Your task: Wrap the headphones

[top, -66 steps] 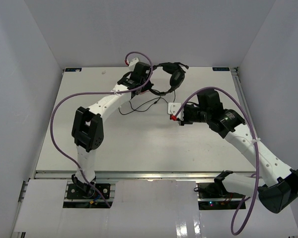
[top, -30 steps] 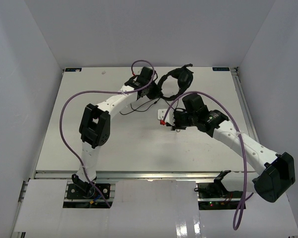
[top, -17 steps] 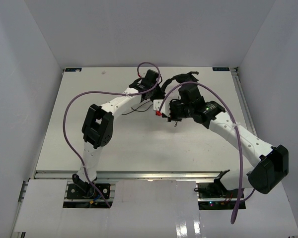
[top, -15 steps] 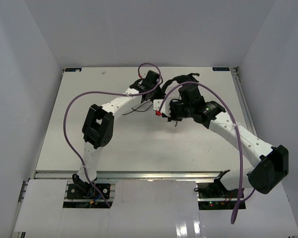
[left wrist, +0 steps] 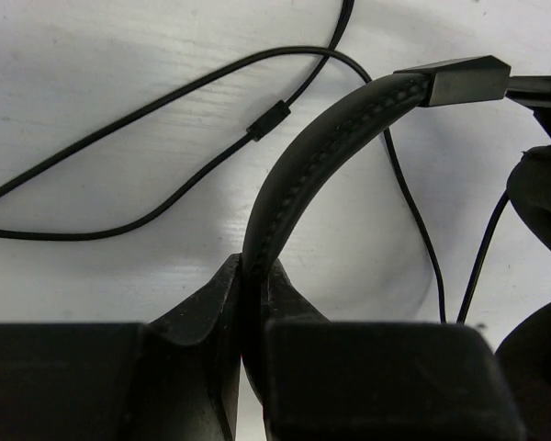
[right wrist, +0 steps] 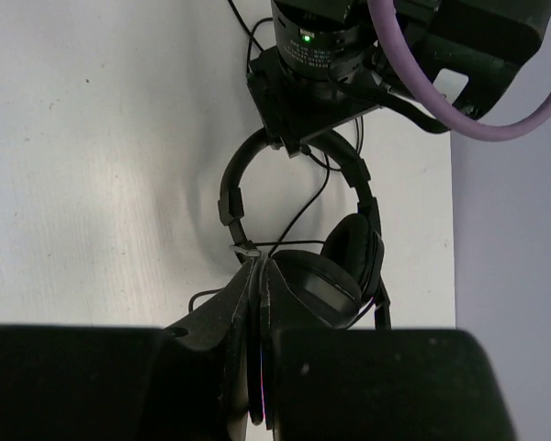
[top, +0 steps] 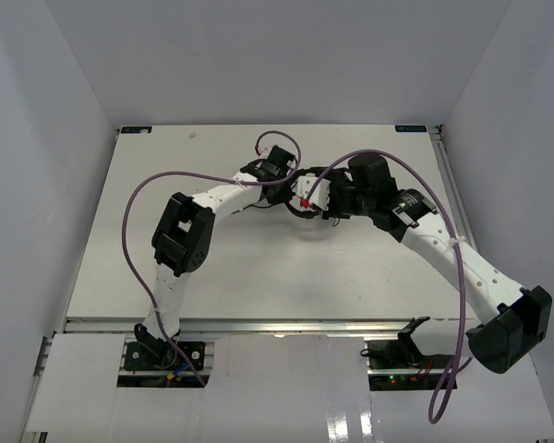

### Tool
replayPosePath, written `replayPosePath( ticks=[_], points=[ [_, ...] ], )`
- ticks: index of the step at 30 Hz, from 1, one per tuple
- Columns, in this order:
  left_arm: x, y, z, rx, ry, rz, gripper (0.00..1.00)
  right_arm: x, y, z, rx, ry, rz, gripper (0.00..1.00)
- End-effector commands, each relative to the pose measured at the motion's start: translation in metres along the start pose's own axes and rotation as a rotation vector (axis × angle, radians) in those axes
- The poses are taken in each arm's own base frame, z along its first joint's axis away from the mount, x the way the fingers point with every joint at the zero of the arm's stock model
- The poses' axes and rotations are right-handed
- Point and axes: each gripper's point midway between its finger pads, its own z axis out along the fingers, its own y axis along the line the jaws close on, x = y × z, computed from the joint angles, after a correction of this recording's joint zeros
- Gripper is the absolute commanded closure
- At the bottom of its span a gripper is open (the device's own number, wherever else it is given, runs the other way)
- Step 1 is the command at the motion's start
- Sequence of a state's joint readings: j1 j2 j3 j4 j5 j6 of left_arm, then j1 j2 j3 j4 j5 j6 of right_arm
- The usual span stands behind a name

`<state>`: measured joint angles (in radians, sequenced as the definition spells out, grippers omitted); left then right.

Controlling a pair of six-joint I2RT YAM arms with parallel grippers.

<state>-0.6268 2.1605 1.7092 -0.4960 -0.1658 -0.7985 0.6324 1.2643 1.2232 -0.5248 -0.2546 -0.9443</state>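
Left end effector [left wrist: 253,280] clamps headphones [left wrist: 349,110]

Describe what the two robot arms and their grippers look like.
The left arm and right arm have white links with black joint housings. A thick purple cable loops along each. The left gripper and right gripper are black and blocky. A white bracket with a red spot sits at the right wrist.
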Motion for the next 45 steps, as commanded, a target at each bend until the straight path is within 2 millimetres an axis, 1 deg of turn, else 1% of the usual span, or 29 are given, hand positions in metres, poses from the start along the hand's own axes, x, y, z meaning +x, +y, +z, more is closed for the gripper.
replayPosePath(
  ticks=[1,3,6,8,9,11,13,16,18,20,21,23,26,29,30,31,32,34,36,38,41,43,44,45],
  points=[
    [-0.036,-0.024,-0.028,0.11,-0.107,0.103,1.0,-0.011,-0.026,-0.018,0.106,-0.022,-0.016,0.92],
    [-0.03,-0.017,-0.026,0.115,-0.103,0.203,1.0,-0.005,-0.035,-0.023,0.148,-0.001,-0.012,0.92],
    [-0.023,-0.008,-0.032,0.149,-0.12,0.338,1.0,0.005,-0.046,-0.031,0.21,0.024,-0.003,0.92],
    [-0.021,-0.002,-0.04,0.173,-0.151,0.443,1.0,0.01,-0.051,-0.034,0.238,0.034,0.006,0.92],
    [-0.027,-0.005,-0.05,0.191,-0.189,0.466,1.0,0.011,-0.053,-0.037,0.25,0.033,0.011,0.92],
    [-0.018,0.008,-0.053,0.188,-0.189,0.534,1.0,0.016,-0.056,-0.037,0.266,0.035,0.02,0.92],
    [-0.016,0.011,-0.063,0.213,-0.212,0.608,1.0,0.02,-0.056,-0.035,0.264,0.037,0.032,0.92],
    [-0.014,0.002,-0.081,0.303,-0.247,0.709,1.0,0.025,-0.054,-0.028,0.249,0.029,0.054,0.91],
    [-0.008,-0.009,-0.097,0.392,-0.257,0.763,1.0,0.028,-0.054,-0.022,0.237,0.024,0.08,0.91],
    [-0.002,-0.015,-0.106,0.45,-0.263,0.803,1.0,0.034,-0.059,-0.018,0.241,0.015,0.109,0.92],
    [0.003,-0.021,-0.114,0.498,-0.266,0.817,1.0,0.037,-0.061,-0.016,0.243,0.011,0.132,0.92],
    [0.012,-0.03,-0.125,0.558,-0.266,0.84,1.0,0.046,-0.068,-0.015,0.252,-0.003,0.179,0.92],
    [0.013,-0.042,-0.145,0.616,-0.323,0.85,1.0,0.062,-0.074,-0.013,0.254,-0.025,0.26,0.92],
    [0.012,-0.047,-0.166,0.664,-0.355,0.835,1.0,0.075,-0.073,-0.009,0.245,-0.046,0.317,0.92],
    [0.01,-0.048,-0.172,0.675,-0.369,0.832,1.0,0.077,-0.073,-0.008,0.242,-0.056,0.327,0.92],
    [0.009,-0.052,-0.185,0.712,-0.391,0.829,1.0,0.081,-0.07,-0.003,0.225,-0.068,0.355,0.92],
    [0.01,-0.055,-0.194,0.738,-0.396,0.812,1.0,0.084,-0.068,-0.001,0.213,-0.077,0.375,0.92],
    [0.013,-0.055,-0.204,0.767,-0.401,0.79,1.0,0.087,-0.067,0.002,0.184,-0.109,0.413,0.92],
    [0.01,-0.055,-0.217,0.782,-0.427,0.766,1.0,0.089,-0.063,0.003,0.149,-0.146,0.462,0.92],
    [0.005,-0.057,-0.232,0.802,-0.465,0.749,1.0,0.089,-0.058,0.003,0.112,-0.194,0.499,0.92],
    [0.0,-0.068,-0.265,0.884,-0.498,0.698,1.0,0.077,-0.04,0.007,-0.009,-0.322,0.536,0.92],
    [-0.005,-0.077,-0.284,0.94,-0.505,0.673,1.0,0.06,-0.024,0.007,-0.114,-0.426,0.588,0.92],
    [-0.007,-0.081,-0.292,0.961,-0.507,0.662,1.0,0.056,-0.021,0.008,-0.142,-0.467,0.573,0.92],
    [-0.013,-0.089,-0.304,0.988,-0.523,0.644,1.0,0.048,-0.018,0.008,-0.183,-0.514,0.61,0.91]
  ],
)
